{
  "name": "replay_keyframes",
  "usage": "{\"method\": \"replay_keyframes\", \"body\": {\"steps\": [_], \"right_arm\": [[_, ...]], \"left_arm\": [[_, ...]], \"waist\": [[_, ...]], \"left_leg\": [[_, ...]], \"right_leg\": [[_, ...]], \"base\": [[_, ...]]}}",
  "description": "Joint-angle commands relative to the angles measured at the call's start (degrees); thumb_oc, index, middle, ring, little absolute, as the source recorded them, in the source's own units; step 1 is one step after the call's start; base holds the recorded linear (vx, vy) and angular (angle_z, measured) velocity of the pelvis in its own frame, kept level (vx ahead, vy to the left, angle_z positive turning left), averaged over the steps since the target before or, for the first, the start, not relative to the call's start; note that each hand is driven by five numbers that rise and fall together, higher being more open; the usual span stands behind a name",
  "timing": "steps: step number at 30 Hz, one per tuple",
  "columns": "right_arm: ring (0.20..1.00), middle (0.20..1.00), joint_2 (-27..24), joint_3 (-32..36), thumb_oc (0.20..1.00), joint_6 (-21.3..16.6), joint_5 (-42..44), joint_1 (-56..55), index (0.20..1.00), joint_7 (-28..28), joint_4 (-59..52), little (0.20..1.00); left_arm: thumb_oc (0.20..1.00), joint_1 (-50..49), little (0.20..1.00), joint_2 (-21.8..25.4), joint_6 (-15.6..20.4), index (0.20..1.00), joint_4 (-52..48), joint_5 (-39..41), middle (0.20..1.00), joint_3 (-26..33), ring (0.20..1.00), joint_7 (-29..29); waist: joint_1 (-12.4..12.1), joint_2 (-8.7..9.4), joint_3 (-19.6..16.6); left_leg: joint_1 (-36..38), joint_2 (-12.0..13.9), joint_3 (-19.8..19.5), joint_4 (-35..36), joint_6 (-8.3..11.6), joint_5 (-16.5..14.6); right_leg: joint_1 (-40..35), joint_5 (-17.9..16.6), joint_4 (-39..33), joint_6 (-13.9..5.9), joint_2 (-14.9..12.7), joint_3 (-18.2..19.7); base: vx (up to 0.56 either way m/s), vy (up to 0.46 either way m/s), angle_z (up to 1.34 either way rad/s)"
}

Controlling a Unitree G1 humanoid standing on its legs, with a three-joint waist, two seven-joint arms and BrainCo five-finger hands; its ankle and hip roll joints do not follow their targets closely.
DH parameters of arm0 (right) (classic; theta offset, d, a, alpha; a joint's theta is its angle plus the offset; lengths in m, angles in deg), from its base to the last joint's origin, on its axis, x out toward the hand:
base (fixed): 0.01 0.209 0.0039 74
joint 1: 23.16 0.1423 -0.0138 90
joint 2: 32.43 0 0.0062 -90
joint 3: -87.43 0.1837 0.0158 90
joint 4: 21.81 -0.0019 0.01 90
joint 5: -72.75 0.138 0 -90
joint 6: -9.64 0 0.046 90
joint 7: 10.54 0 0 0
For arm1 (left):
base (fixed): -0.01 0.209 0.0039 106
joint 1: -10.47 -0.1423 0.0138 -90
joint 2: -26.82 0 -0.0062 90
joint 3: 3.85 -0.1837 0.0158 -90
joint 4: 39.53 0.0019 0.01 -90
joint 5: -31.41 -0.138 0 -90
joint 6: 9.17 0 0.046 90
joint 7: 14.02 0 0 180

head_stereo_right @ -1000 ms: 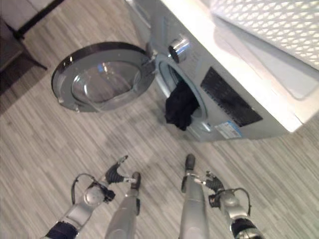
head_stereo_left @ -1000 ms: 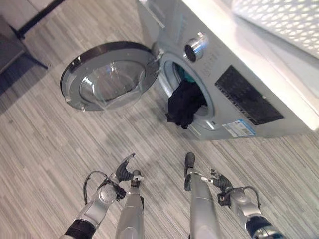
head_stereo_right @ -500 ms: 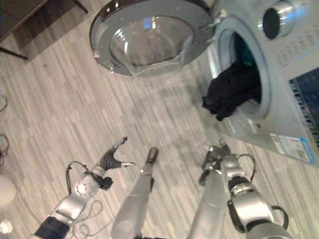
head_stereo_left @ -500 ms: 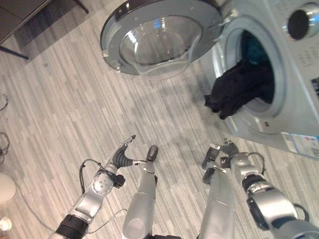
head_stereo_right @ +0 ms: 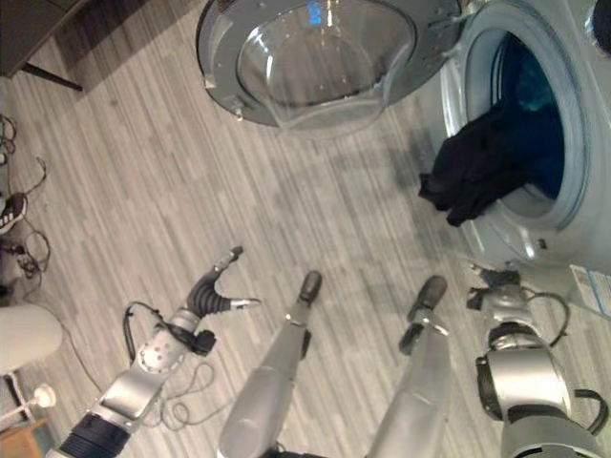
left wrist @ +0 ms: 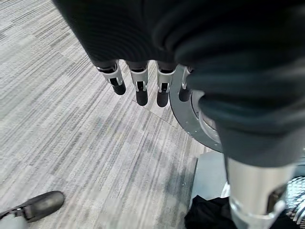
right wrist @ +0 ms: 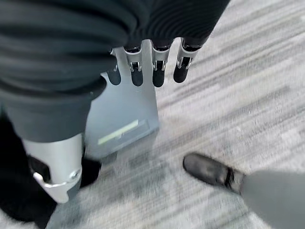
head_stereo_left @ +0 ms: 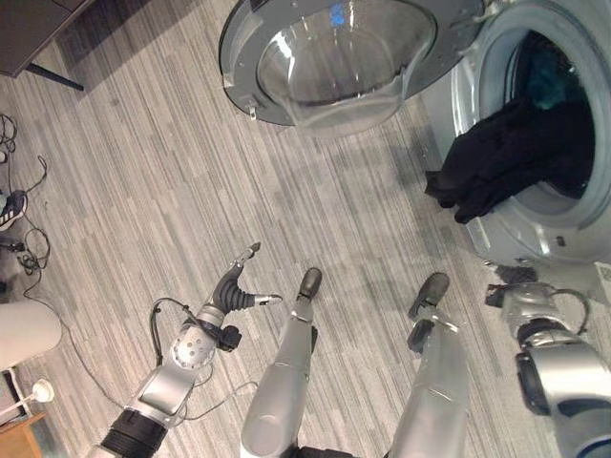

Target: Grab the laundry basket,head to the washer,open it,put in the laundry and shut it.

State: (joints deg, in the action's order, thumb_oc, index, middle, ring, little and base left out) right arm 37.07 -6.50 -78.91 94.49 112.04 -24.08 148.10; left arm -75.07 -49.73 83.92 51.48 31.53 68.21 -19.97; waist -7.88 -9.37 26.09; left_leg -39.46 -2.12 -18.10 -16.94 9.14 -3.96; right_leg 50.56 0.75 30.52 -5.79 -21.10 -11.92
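The washer (head_stereo_left: 573, 243) stands at the upper right with its round glass door (head_stereo_left: 344, 48) swung wide open to the left. Black laundry (head_stereo_left: 496, 172) hangs out over the lip of the drum opening, and a teal piece (head_stereo_left: 549, 86) lies deeper inside. My left hand (head_stereo_left: 237, 291) hangs low over the floor, left of the washer, open with fingers (left wrist: 138, 88) straight and nothing in it. My right hand (head_stereo_right: 492, 286) hangs just in front of the washer's lower front, below the black laundry. Its fingers (right wrist: 152, 71) are straight and hold nothing.
Grey plank flooring (head_stereo_left: 143, 191) stretches between me and the washer. Loose cables (head_stereo_left: 24, 205) and a white rounded object (head_stereo_left: 24, 334) lie at the left edge. Dark furniture (head_stereo_left: 38, 38) stands at the top left corner.
The camera has swung, so the washer and its door now sit closer and further to the upper right. Both hands still hang low and hold nothing; the right one is nearer the washer front.
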Motion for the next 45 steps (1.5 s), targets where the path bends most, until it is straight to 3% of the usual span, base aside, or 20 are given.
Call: {"method": "replay_keyframes", "body": {"steps": [1, 16, 17, 18, 19, 22, 23, 24, 25, 27, 30, 32, 33, 34, 35, 36, 45], "right_arm": [[1.0, 1.0, -0.7, -0.5, 1.0, 0.1, 2.0, 0.0, 1.0, -0.7, 2.3, 1.0], [1.0, 1.0, -3.3, 0.0, 1.0, -2.7, 8.1, 8.7, 1.0, -2.4, 2.9, 1.0], [1.0, 1.0, -3.6, 0.1, 1.0, -2.8, 8.5, 9.5, 1.0, -2.7, 3.2, 1.0], [1.0, 1.0, -4.3, 0.4, 1.0, -3.0, 9.4, 10.6, 1.0, -2.8, 3.2, 1.0], [1.0, 1.0, -5.6, 1.4, 1.0, -3.4, 11.7, 12.0, 1.0, -3.0, 3.1, 1.0], [1.0, 1.0, -8.0, 1.7, 1.0, -4.2, 13.5, 14.7, 1.0, -3.8, 3.1, 1.0], [1.0, 1.0, -8.1, 1.6, 1.0, -4.2, 13.6, 14.8, 1.0, -3.8, 3.1, 1.0], [1.0, 1.0, -9.9, 2.4, 1.0, -4.6, 15.6, 16.5, 1.0, -4.5, 3.1, 1.0], [1.0, 1.0, -10.0, 2.3, 1.0, -4.6, 15.7, 16.6, 1.0, -4.5, 3.2, 1.0], [1.0, 1.0, -12.8, 2.0, 1.0, -5.0, 17.2, 18.8, 1.0, -4.6, 3.4, 1.0], [1.0, 1.0, -13.8, 0.5, 1.0, -5.1, 17.6, 20.7, 1.0, -3.9, 3.4, 1.0], [0.805, 0.805, -14.1, -0.9, 0.805, -5.1, 17.9, 21.9, 0.805, -3.0, 3.6, 0.805], [0.758, 0.758, -14.1, -0.9, 0.758, -5.1, 17.9, 21.9, 0.758, -3.0, 3.7, 0.758], [0.517, 0.517, -13.2, -2.0, 0.517, -5.1, 18.0, 22.4, 0.517, -2.1, 3.6, 0.517], [0.429, 0.429, -12.6, -2.7, 0.429, -5.0, 18.1, 22.8, 0.429, -1.5, 3.8, 0.429], [0.2, 0.2, -11.7, -3.3, 0.2, -5.0, 18.0, 23.2, 0.2, -1.1, 3.9, 0.2], [0.2, 0.2, -6.0, -4.2, 0.2, -5.9, 21.3, 25.0, 0.2, 2.0, 2.7, 0.2]], "left_arm": [[1.0, -2.6, 1.0, 2.1, 1.9, 1.0, -3.3, 2.2, 1.0, 0.5, 1.0, -0.9], [1.0, 0.1, 1.0, 0.5, 4.3, 1.0, -4.2, 7.4, 1.0, -2.2, 1.0, -2.8], [1.0, 0.2, 1.0, 0.4, 4.5, 1.0, -4.4, 7.7, 1.0, -2.4, 1.0, -3.0], [1.0, 0.3, 1.0, 0.4, 4.7, 1.0, -4.7, 8.1, 1.0, -2.4, 1.0, -3.2], [1.0, 0.1, 1.0, 0.5, 5.2, 1.0, -5.5, 8.9, 1.0, -1.8, 1.0, -3.5], [1.0, -0.6, 1.0, 0.7, 6.0, 1.0, -6.4, 9.3, 1.0, -1.3, 1.0, -3.9], [1.0, -0.6, 1.0, 0.7, 6.0, 1.0, -6.5, 9.4, 1.0, -1.3, 1.0, -3.9], [1.0, -1.2, 1.0, 0.9, 6.4, 1.0, -7.0, 10.0, 1.0, -0.9, 1.0, -4.3], [1.0, -1.2, 1.0, 0.9, 6.4, 1.0, -7.1, 10.0, 1.0, -0.9, 1.0, -4.3], [1.0, -2.0, 1.0, 1.2, 7.2, 1.0, -7.7, 10.9, 1.0, -0.3, 1.0, -4.7], [1.0, -2.2, 1.0, 1.3, 7.7, 1.0, -7.9, 11.5, 1.0, 0.1, 1.0, -5.1], [1.0, -2.2, 1.0, 1.0, 8.1, 1.0, -8.1, 12.0, 1.0, 0.2, 1.0, -5.0], [1.0, -2.2, 1.0, 1.0, 8.1, 1.0, -8.1, 12.0, 1.0, 0.2, 1.0, -5.0], [1.0, -2.1, 1.0, 0.9, 8.4, 1.0, -8.2, 12.5, 1.0, 0.0, 1.0, -4.9], [1.0, -2.0, 1.0, 0.9, 8.5, 1.0, -8.3, 12.9, 1.0, 0.1, 1.0, -4.8], [1.0, -1.8, 1.0, 0.8, 8.6, 1.0, -8.4, 13.3, 1.0, 0.0, 1.0, -4.6], [1.0, 0.1, 1.0, 0.3, 8.8, 1.0, -8.2, 14.5, 1.0, -1.2, 1.0, -3.7]], "waist": [[0.4, -1.1, -0.3], [-0.6, -4.79, 0.8], [-0.9, -5.03, 0.3], [-1.2, -5.45, 0.5], [-1.8, -6.0, -0.2], [-2.8, -6.58, -0.9], [-2.8, -6.7, -0.6], [-3.2, -7.0, -1.2], [-3.2, -7.11, -0.8], [-3.8, -7.49, -1.6], [-4.2, -7.62, -1.8], [-4.4, -7.58, -1.9], [-4.3, -7.58, -1.9], [-4.5, -7.34, -1.9], [-4.5, -7.22, -1.8], [-4.5, -7.12, -1.7], [-4.8, -6.36, -1.7]], "left_leg": [[-1.5, 0.3, 3.8, 3.3, -3.84, 1.2], [-4.4, -0.6, 3.8, 3.9, -4.1, 2.0], [-4.0, -0.7, 3.9, 4.0, -4.23, 0.8], [-5.3, -1.1, 3.7, 3.7, -4.07, 2.0], [-5.4, -1.2, 3.6, 3.6, -4.12, 0.8], [-6.8, -1.6, 3.8, 3.5, -4.05, 0.8], [-7.6, -1.8, 3.6, 3.3, -3.92, 1.8], [-7.7, -2.0, 3.9, 3.2, -3.96, 0.8], [-8.4, -2.1, 3.7, 2.9, -3.84, 1.8], [-8.9, -2.5, 4.0, 2.4, -3.86, 0.4], [-9.8, -2.7, 4.0, 1.7, -3.82, 0.2], [-10.3, -2.8, 4.2, 1.4, -3.87, 0.0], [-10.3, -2.8, 4.2, 1.3, -3.87, -0.1], [-10.5, -2.7, 4.4, 1.1, -3.97, -0.1], [-10.5, -2.7, 4.4, 1.0, -4.03, -0.2], [-10.6, -2.7, 4.4, 0.8, -4.07, -0.3], [-9.1, -2.4, 4.4, 1.7, -4.13, -0.3]], "right_leg": [[-1.6, 1.9, -4.4, -5.27, -0.2, 5.0], [2.8, 3.8, -0.7, -6.01, -1.5, 5.8], [2.6, 5.5, 0.1, -6.46, -1.6, 5.9], [3.7, 4.2, 0.2, -6.12, -1.8, 6.0], [3.9, 6.1, 1.2, -6.55, -1.9, 6.3], [5.5, 6.9, 2.4, -6.68, -2.1, 6.5], [6.2, 5.6, 2.3, -6.31, -2.2, 6.5], [6.5, 7.2, 3.2, -6.75, -2.3, 6.8], [7.3, 5.9, 3.1, -6.4, -2.3, 6.9], [7.6, 8.1, 4.5, -6.79, -2.4, 7.4], [8.4, 8.4, 5.3, -6.71, -2.5, 7.8], [9.0, 8.5, 5.7, -6.66, -2.4, 8.1], [9.1, 8.5, 5.7, -6.66, -2.4, 8.1], [9.1, 8.5, 5.9, -6.57, -2.4, 8.1], [9.2, 8.5, 6.0, -6.52, -2.3, 8.2], [9.1, 8.4, 6.0, -6.47, -2.2, 8.2], [7.2, 8.0, 4.9, -6.41, -2.0, 7.1]], "base": [[0.0, 0.0, 0.0], [0.01, 0.008, 0.0], [0.01, 0.02, 0.03], [0.1, 0.011, 0.12], [0.02, 0.018, 0.19], [0.02, 0.012, 0.18], [0.02, 0.013, 0.14], [-0.06, 0.025, 0.11], [0.09, 0.001, 0.06], [0.06, -0.008, 0.09], [0.01, -0.001, 0.08], [0.0, 0.004, 0.05], [0.0, -0.008, 0.06], [0.0, -0.013, 0.05], [0.0, -0.022, 0.03], [0.0, 0.0, 0.0], [0.0, -0.01, -0.03]]}}
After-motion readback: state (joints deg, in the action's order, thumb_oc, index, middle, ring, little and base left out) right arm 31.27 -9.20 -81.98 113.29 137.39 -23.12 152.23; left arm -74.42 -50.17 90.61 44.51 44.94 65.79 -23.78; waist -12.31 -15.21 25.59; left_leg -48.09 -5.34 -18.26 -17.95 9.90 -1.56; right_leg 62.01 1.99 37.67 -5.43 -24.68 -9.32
